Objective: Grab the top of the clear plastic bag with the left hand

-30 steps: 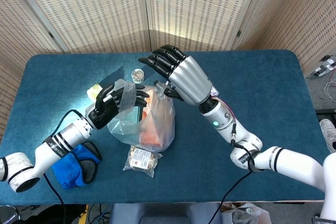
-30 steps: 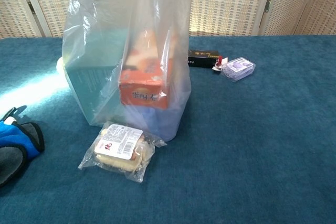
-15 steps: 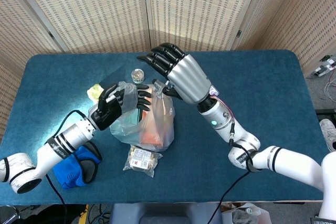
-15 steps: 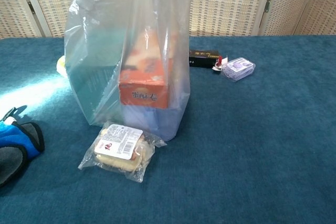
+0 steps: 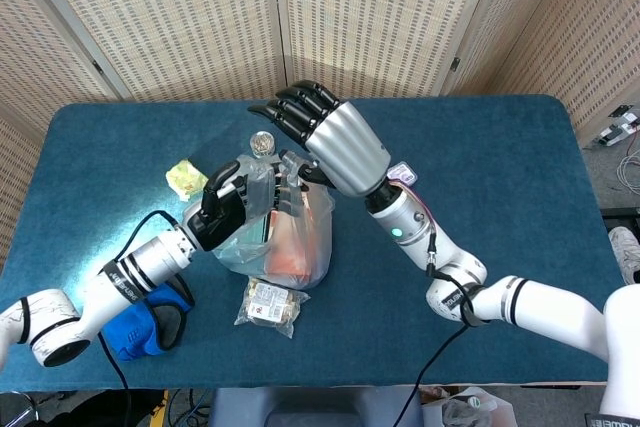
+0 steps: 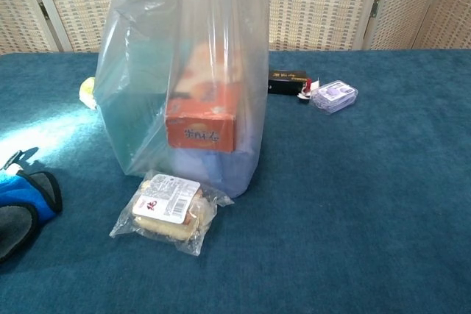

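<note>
A small wrapped snack packet (image 6: 168, 211) lies nearest on the blue cloth surface (image 6: 353, 204). Behind it stands the clear plastic bag (image 6: 184, 86), my left robot hand (image 5: 228, 209) gripping its top. My right robot hand (image 5: 322, 139) hovers spread above.

Blue carpeted table (image 6: 383, 204) bearing loose items. Wrapped snack packet (image 6: 165, 209) with a white printed label, lying flat at the front; seen also from above (image 5: 268, 304). Blue and grey padded item, possibly a glove (image 5: 148, 315), at the front left corner, partly cut off at the chest view's left edge (image 6: 22, 200). Small black box (image 6: 287, 81) near the back, with a clear case holding something purple (image 6: 333, 95) just beside it. Small round jar (image 5: 262, 143) toward the rear centre. Yellow-green wrapped item (image 5: 184, 178) at the left. Woven folding screen (image 5: 200, 17) behind the table.
</note>
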